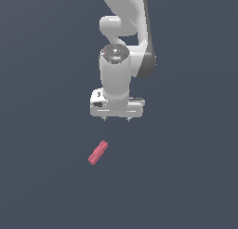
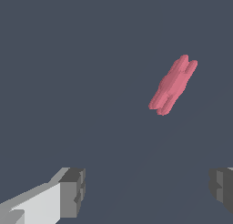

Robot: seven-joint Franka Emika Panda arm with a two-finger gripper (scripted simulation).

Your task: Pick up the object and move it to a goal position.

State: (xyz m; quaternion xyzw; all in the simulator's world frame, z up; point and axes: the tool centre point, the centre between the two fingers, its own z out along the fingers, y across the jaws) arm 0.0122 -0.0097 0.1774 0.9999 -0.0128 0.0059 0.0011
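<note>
Pink-red object (image 1: 98, 152) lying apart from white tool (image 1: 117, 119), fingers spread, nothing between

Arm's upper links (image 1: 125, 9) — beyond frame edge

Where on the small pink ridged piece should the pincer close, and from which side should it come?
Probably from above, at the middle of the pink ridged piece. It lies flat and diagonal, so the open pincer should turn until its fingers close across the narrow width, not along the length.
</note>
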